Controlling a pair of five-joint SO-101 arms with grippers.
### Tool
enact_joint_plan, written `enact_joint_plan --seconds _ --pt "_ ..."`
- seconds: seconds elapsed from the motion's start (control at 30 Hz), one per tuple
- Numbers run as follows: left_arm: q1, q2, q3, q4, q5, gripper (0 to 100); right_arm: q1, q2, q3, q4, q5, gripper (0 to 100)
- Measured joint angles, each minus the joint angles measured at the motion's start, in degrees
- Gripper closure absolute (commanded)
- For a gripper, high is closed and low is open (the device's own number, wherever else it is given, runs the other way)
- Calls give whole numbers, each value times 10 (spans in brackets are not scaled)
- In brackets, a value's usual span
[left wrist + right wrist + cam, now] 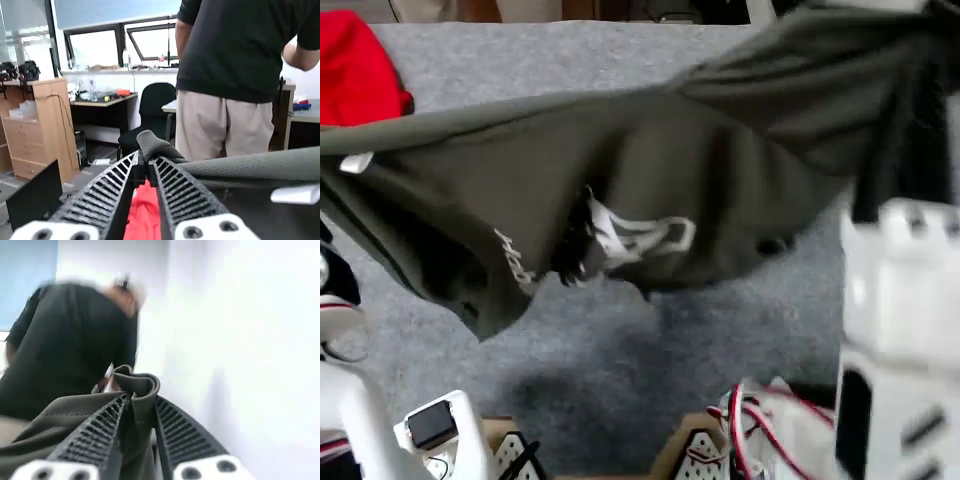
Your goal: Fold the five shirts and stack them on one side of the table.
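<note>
— Olive-green cloth shirt (720, 170) hangs stretched above the grey felt worktop (720, 330) in the high view. Lower it evenly?
— Yes, and taut. Left wrist view: left hand (145, 157) is clamped on one edge. Right wrist view: right hand (137, 400) pinches another.

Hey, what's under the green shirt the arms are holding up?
Bare grey table shows below the green shirt, darkened by its shadow. Whatever lies behind the hanging cloth is hidden.
</note>
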Motion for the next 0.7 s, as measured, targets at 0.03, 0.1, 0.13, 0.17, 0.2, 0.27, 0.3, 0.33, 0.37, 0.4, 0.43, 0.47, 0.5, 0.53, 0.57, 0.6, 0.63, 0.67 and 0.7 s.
enact_joint_plan --seconds 0.03,0.1,0.13,0.17,0.2,0.27,0.3,0.33,0.37,0.4,0.43,0.47,0.5,0.53,0.57,0.6,0.63,0.67,0.7 --pt "-1 0 -4 -1 0 981 8 -9 0 -8 7 993" --pt "-1 -5 -5 -4 0 981 19 -24 0 -21 18 993" --pt "-1 -11 -6 -4 0 981 22 -28 0 -27 26 993" --pt "-1 -19 -6 -4 0 981 25 -31 0 -33 34 993" --pt "-1 -30 -6 -4 0 981 26 -34 0 -39 42 993" --pt "-1 -50 -6 -4 0 981 28 -42 0 -49 54 993" --pt "-2 -61 -6 -4 0 981 28 -45 -1 -53 57 993" --pt "-2 -70 -3 -4 0 981 28 -46 -1 -53 58 993" --pt "-2 -80 6 -4 0 980 28 -46 -1 -54 58 993" --pt "-2 -89 18 -4 0 980 28 -46 3 -54 58 993" --pt "-2 -98 36 -4 0 980 28 -46 11 -54 58 993" --pt "-2 -104 53 -4 0 980 28 -45 23 -53 58 993" --pt "-2 -105 69 -4 0 980 28 -44 37 -46 58 993" --pt "-2 -105 85 -4 0 980 28 -40 53 -37 58 993" --pt "-2 -105 105 -6 0 980 27 -35 74 -30 58 993" --pt "-2 -105 125 -8 0 980 27 -29 98 -24 58 993" --pt "-2 -105 145 -10 -4 980 24 -19 125 -21 58 993" --pt "-2 -105 162 -10 -9 980 15 -8 156 -18 58 993" --pt "-2 -105 178 -10 -13 980 3 3 181 -18 58 993"
